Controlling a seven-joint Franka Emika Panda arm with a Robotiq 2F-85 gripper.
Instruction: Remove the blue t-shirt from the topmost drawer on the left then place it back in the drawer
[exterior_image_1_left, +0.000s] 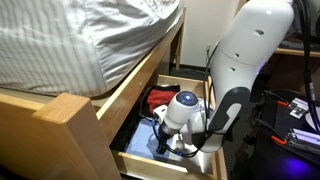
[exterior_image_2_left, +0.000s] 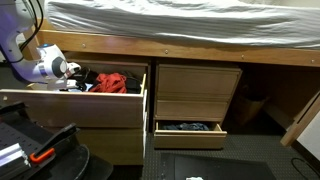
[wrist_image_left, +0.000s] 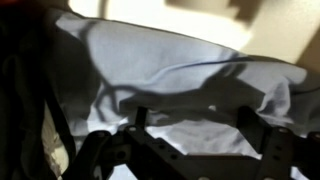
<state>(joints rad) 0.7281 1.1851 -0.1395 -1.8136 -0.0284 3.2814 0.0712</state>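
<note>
The topmost left drawer (exterior_image_2_left: 70, 110) stands pulled out under the bed, and it also shows from above in an exterior view (exterior_image_1_left: 165, 166). The pale blue t-shirt (wrist_image_left: 170, 60) lies crumpled inside it and fills the wrist view; it shows as a blue patch in an exterior view (exterior_image_1_left: 143, 140). My gripper (wrist_image_left: 195, 125) is down inside the drawer in both exterior views (exterior_image_1_left: 168, 143) (exterior_image_2_left: 72, 80). Its fingers are spread wide apart, with the t-shirt's cloth lying between and under them.
Red clothing (exterior_image_1_left: 160, 98) (exterior_image_2_left: 112, 82) lies in the same drawer behind the t-shirt. The wooden bed rail and mattress (exterior_image_1_left: 80, 40) overhang the drawer. A lower drawer (exterior_image_2_left: 188, 127) to the right is open with dark clothes. Black equipment (exterior_image_2_left: 40, 150) stands in front.
</note>
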